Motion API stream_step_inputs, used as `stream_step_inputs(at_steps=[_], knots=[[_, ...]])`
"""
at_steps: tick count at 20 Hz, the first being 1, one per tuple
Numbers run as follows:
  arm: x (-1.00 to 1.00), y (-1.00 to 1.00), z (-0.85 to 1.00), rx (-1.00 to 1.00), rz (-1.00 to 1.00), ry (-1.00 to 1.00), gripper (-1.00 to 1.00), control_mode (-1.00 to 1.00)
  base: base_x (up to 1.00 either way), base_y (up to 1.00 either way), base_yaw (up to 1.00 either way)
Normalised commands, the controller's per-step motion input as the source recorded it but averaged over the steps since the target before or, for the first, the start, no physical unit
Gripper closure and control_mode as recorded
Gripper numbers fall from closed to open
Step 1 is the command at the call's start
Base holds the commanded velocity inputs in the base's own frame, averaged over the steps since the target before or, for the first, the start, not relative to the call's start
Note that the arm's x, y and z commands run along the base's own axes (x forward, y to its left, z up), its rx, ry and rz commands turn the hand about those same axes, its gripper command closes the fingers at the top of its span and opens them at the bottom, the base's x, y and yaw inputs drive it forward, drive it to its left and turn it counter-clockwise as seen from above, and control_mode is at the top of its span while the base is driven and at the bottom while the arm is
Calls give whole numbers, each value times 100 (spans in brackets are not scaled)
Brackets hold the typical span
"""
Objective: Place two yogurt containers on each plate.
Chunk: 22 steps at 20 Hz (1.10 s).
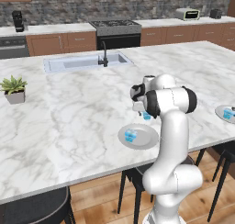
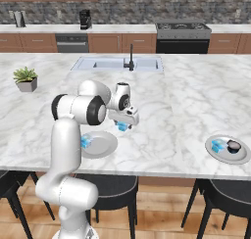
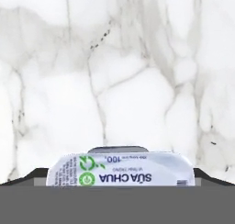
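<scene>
**Claw closed on a yogurt cup beside the near plate**

While the sink (image 2: 117,63) sits far back in the marble desk (image 2: 186,101), everything the task needs lies toward the front edge. Going left to right in the right base view, a potted plant (image 2: 26,79) stands front-left of the sink, well clear of the rest. Next comes the near plate (image 2: 104,146), in front of the sink, with one yogurt container (image 2: 86,141) resting on its left part. Just beyond that plate's back rim, a second yogurt container (image 2: 122,127) stands on the bare desk, and the claw (image 2: 125,121) hangs directly over it with its jaws closed on the cup, gripping it. From the hand view, that cup's printed lid (image 3: 120,170) lies between the fingertips. Far front-right of the sink, the far plate (image 2: 239,157) carries a third yogurt container (image 2: 217,145) and a small dark object (image 2: 234,145) beside it.
</scene>
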Motion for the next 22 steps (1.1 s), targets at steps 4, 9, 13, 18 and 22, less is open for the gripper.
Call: stream_step_inputs(at_steps=[4,9,13,18,22], knots=[[0,0,-5,0,-4,1,100,-100,0,0,0],[-21,0,5,2,-3,1,100,-100,0,0,0],[-69,0,23,8,-4,0,100,-100,0,0,0],[-89,0,20,6,-8,0,100,-100,0,0,0],[-91,6,2,3,-11,0,100,-100,0,0,0]])
